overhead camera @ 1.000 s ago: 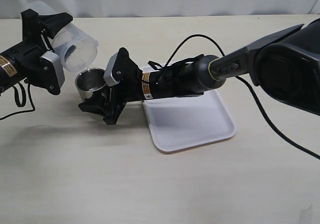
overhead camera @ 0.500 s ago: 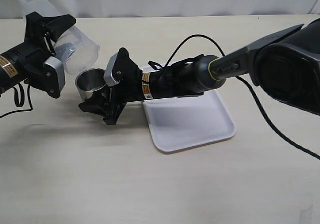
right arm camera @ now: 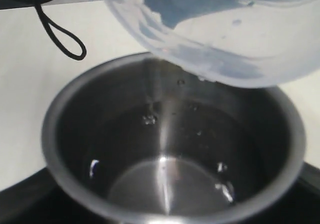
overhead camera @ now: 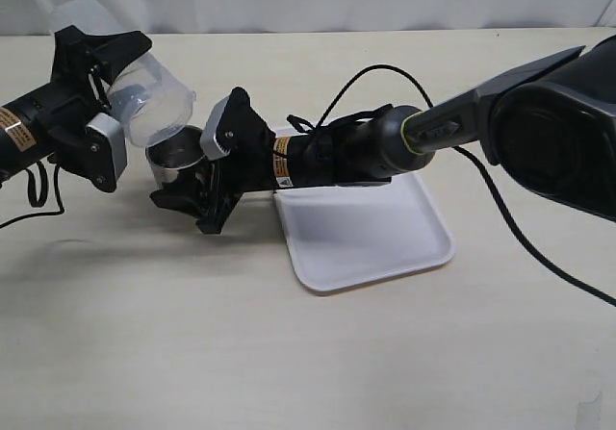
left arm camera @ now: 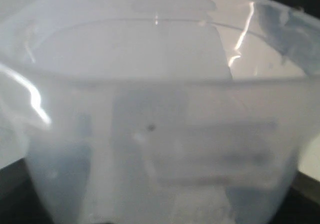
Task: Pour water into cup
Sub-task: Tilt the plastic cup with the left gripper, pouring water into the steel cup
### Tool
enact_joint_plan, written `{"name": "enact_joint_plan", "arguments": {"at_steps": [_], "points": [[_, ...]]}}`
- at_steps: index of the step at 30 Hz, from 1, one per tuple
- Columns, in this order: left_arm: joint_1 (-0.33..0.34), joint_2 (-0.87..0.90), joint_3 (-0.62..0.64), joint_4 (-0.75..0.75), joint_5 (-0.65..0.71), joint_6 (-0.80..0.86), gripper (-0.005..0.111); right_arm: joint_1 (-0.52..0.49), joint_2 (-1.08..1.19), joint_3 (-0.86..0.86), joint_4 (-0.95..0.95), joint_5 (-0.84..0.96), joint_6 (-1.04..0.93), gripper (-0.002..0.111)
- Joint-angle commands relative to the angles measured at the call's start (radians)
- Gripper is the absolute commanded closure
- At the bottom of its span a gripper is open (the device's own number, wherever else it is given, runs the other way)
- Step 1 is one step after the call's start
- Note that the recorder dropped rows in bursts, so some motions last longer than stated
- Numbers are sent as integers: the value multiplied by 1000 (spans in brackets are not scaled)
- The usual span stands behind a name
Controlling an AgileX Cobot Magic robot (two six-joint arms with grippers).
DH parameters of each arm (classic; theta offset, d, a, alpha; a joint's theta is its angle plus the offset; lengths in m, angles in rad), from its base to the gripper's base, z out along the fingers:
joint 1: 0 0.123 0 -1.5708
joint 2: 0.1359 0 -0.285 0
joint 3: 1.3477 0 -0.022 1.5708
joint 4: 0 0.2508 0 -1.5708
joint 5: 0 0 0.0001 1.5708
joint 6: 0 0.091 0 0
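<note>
Two arms over one pale table point(overhead camera: 289, 372). Largest, the right arm point(overhead camera: 549, 122): enters at the right edge of the exterior frame and reaches past the middle toward the left. Beneath its forearm, a white tray point(overhead camera: 385, 247), flat on the table just right of centre. At the upper left, the left arm point(overhead camera: 29, 127), much less of it in frame. Carries a translucent beaker point(overhead camera: 149, 98), left tool point(overhead camera: 104, 93) clenched on the beaker's wall, mouth tipped down toward the lower right, lip over the cup point(overhead camera: 173, 156). Fills the left wrist view almost wholly, that beaker point(left arm camera: 160, 134), cloudy and blurred. Left of centre, just left of the tray: the steel cup, roughly upright, right tool point(overhead camera: 197, 172) grasping it by the sides; resting on the table or raised off it, cannot tell. Arcing over the right forearm, a thin black cable point(overhead camera: 383, 68). Smallest, in the right wrist view: beaker lip point(right arm camera: 225, 33) overhanging the cup's rim point(right arm camera: 55, 134), and water point(right arm camera: 160, 181) pooled clear in the cup's dark bottom, with a few drops clinging to the inner wall.
</note>
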Motion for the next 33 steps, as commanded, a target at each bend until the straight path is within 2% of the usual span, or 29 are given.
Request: {"name": "enact_joint_plan", "arguments": {"at_steps": [1, 28, 33], "points": [[-4, -6, -5, 4, -21, 0, 107, -1, -13, -4, 26, -30, -14, 104], [-25, -6, -5, 3, -21, -11, 107, -1, -13, -4, 26, -30, -19, 104], [-25, -6, -5, -2, -21, -60, 107, -1, -13, -4, 26, -28, -19, 104]]}}
